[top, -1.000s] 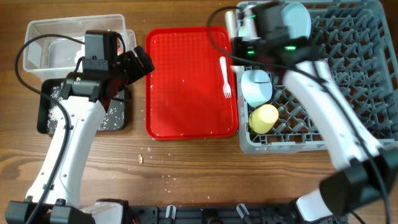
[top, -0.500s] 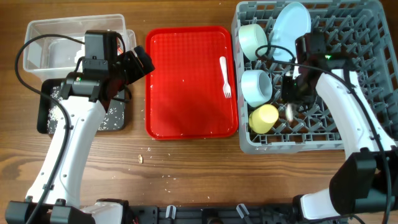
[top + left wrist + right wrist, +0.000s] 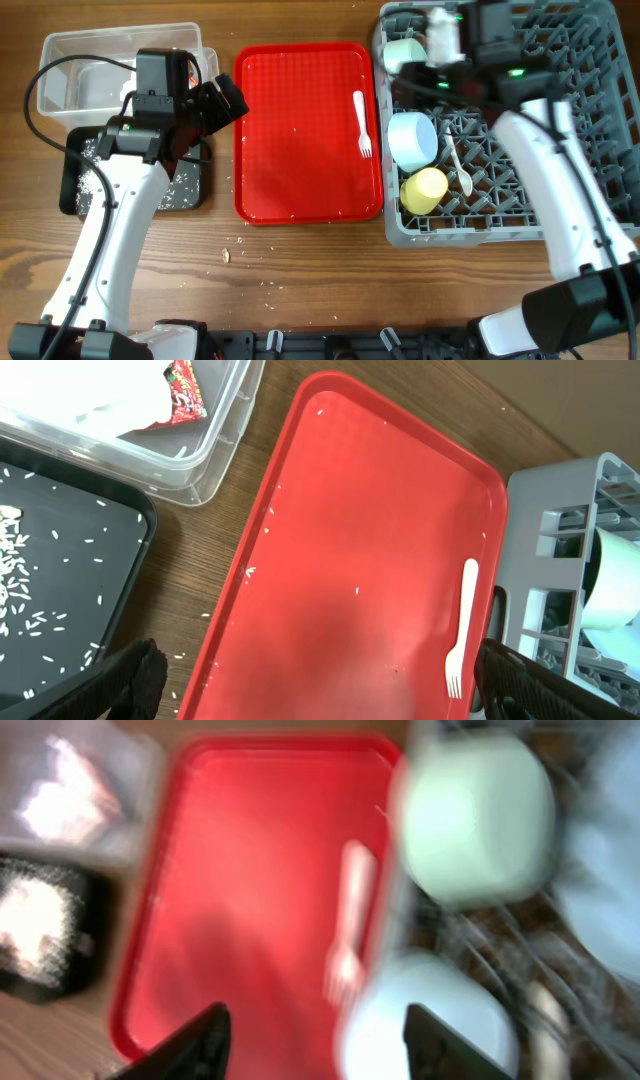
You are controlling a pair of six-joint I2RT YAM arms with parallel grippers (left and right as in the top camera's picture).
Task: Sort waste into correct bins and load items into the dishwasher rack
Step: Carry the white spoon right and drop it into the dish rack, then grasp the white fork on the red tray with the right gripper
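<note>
The white spoon (image 3: 458, 166) lies in the grey dishwasher rack (image 3: 560, 215), beside a pale blue bowl (image 3: 413, 140) and the yellow cup (image 3: 424, 190). A second bowl (image 3: 405, 52) stands at the rack's back left, and the plate is hidden under my right arm. On the red tray (image 3: 300, 170) lies the white fork (image 3: 362, 122). My right gripper (image 3: 320, 1045) hovers open and empty over the rack's left edge, in a blurred view. My left gripper (image 3: 222, 103) hangs open at the tray's left rim. The red wrapper (image 3: 183, 382) and napkin (image 3: 110, 395) lie in the clear box (image 3: 60, 60).
The black tray (image 3: 75, 200) in front of the clear box holds scattered crumbs. A few more crumbs (image 3: 226, 255) lie on the wooden table in front of the red tray. My left arm stretches over the black tray.
My right gripper has opened and let go of the spoon, which now lies in the rack. The right arm has swung back to the rack's rear left. The left arm has not moved.
</note>
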